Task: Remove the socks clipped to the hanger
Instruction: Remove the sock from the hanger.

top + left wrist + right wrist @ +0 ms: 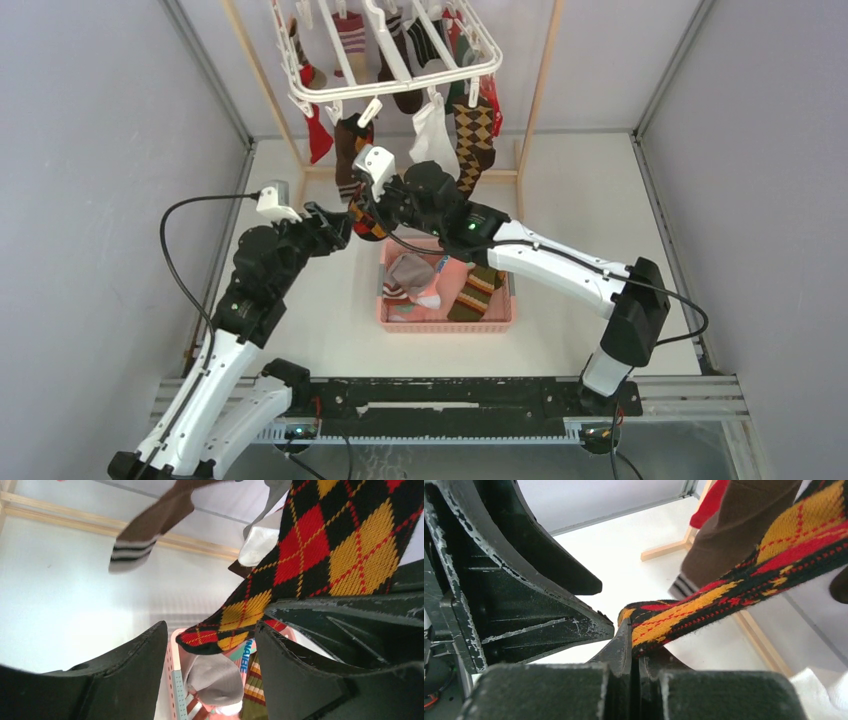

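Done so far: the pink basket (500, 318), nearest the arm bases, already held a small heap. A grey-and-pink sock (412, 276) and a green striped sock (478, 290) lay on top.
In hand: just past the basket, the right gripper (631, 630) was pressed tight on the edge of a red, yellow and black argyle sock (724, 600), pulling it into a taut band.
Helper: the left gripper (210, 630) stood spread wide with the sock's toe hanging between its fingers, pinching nothing.
Open question: whether a clip held that sock's top could not be told, since it ran out of both wrist views.
Left to do: plenty! The hanger (400, 85) carried a red sock (318, 135), a dark brown sock with pale stripes (348, 150), a white sock (433, 135), a brown argyle sock (475, 135) and more crowded behind.
Judgement: early going, with most of the load yet to come off.
Textures, near: slatted hard plastic basket; matte black gripper fingers, scuffed pale at the edges.
Textures, middle: soft knit with a fuzzy rim and crisp diamond pattern.
Textures, far: smooth white plastic frame with small dangling clips (370, 110), hung on a light wooden rack (540, 90).
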`<state>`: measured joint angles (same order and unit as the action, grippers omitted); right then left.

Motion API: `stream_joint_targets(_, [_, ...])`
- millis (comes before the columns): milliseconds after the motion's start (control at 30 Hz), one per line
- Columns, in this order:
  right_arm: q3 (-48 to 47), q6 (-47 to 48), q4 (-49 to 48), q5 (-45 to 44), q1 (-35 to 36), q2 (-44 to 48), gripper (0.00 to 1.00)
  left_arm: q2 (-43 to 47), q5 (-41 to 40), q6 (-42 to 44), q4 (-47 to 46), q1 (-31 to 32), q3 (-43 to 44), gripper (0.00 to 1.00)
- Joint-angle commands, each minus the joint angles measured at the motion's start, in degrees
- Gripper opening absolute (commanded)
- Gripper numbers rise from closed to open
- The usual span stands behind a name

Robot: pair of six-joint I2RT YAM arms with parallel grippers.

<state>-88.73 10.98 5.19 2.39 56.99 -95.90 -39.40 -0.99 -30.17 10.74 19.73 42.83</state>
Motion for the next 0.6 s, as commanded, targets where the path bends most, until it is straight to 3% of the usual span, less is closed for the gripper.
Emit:
stream_joint_targets(0, [0.9, -4.2, 0.0, 5.1, -2.1, 3.4, 0.00, 1.1, 2.4, -1.3, -5.4, -0.2, -2.0, 0.69])
stream_joint_targets(567, [4.5, -21.7, -8.9, 26.9, -12.3, 5.2, 0.00, -0.4, 9.3, -1.8, -17.3, 0.4, -8.0, 0.70])
